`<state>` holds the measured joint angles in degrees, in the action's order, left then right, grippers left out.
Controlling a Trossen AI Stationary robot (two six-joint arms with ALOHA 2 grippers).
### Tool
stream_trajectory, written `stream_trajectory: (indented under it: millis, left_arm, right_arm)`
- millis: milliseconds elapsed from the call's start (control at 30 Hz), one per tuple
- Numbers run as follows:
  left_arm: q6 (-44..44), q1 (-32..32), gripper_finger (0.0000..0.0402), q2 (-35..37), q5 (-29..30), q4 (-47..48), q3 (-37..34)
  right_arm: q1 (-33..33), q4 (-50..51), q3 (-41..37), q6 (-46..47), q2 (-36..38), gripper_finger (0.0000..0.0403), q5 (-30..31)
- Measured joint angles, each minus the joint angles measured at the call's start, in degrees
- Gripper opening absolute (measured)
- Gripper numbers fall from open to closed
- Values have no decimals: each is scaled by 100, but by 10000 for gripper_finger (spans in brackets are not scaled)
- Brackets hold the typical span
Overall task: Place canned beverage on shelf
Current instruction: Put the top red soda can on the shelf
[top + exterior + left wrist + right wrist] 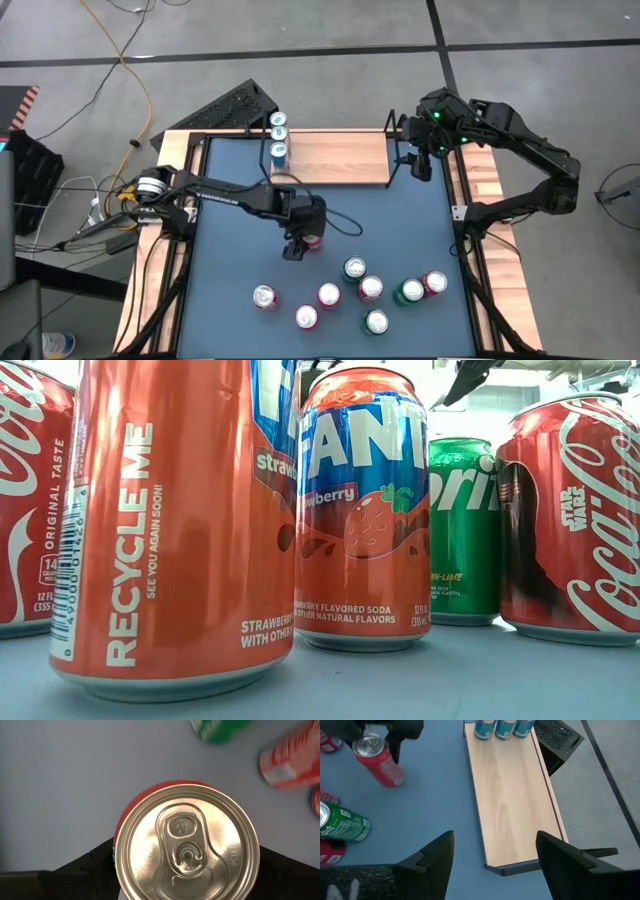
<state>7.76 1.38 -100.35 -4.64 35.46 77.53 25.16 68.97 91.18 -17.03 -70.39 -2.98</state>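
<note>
The blue surface [240, 229] took up the middle of the overhead shot, with the light-wood shelf [340, 160] sitting at its far edge. Three blue cans [279, 135] stood in a row at the shelf's left end and the rest of the board was bare.

The left claw [300, 240] was down in the middle of the surface, straddling an upright red can [187, 845]. The wrist cam looked straight down on that can's silver lid, with a dark finger [90, 865] on each side. The fingers were actually pressing on it, gripping, not just close.

The right claw [420, 160] hung over the right end of the shelf with its fingers spread wide and nothing between them.

Nearer the front edge sat a loose bunch of cans [370, 290], reds and greens mixed, all upright. The low cam was basically stuffed with them: strawberry Fanta [360, 510], Sprite [465, 530] and Coca-Cola [580, 510].
</note>
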Motion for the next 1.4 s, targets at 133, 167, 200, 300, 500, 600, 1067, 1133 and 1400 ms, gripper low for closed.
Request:
stream_trajectory:
  millis: [133, 167, 200, 300, 500, 600, 1067, 1133, 1400]
  left_arm:
    - [121, -306, 279, 35, 17, 140, 364]
    - [145, -402, 279, 32, 17, 187, 447]
    - [191, -495, 279, 30, 26, 208, 537]
    - [356, -753, 279, 30, 241, 134, 799]
    - [618, -1298, 279, 30, 603, 192, 1308]
    - [590, -1634, 279, 19, 471, 158, 1566]
    - [914, -2580, 279, -762, 235, 33, 2970]
    - [1074, -2630, 279, -1063, 207, 262, 3408]
    - [1407, -2728, 279, -2520, 42, 1230, 5617]
  right_arm:
    - [160, 25, 0, -5, 2, 266, 3]
    - [210, 35, 0, -3, 2, 266, 4]
    - [255, 38, 0, 0, 2, 266, 4]
    - [450, 47, 0, 4, 17, 266, 4]
    - [957, 107, 0, 142, 69, 266, 31]
    - [1145, 106, 0, 216, 86, 266, 29]
    - [1653, 81, 0, 635, 81, 266, 29]
    - [1668, 70, 0, 749, 81, 266, 35]
    - [1657, 73, 0, 1152, 80, 266, 37]
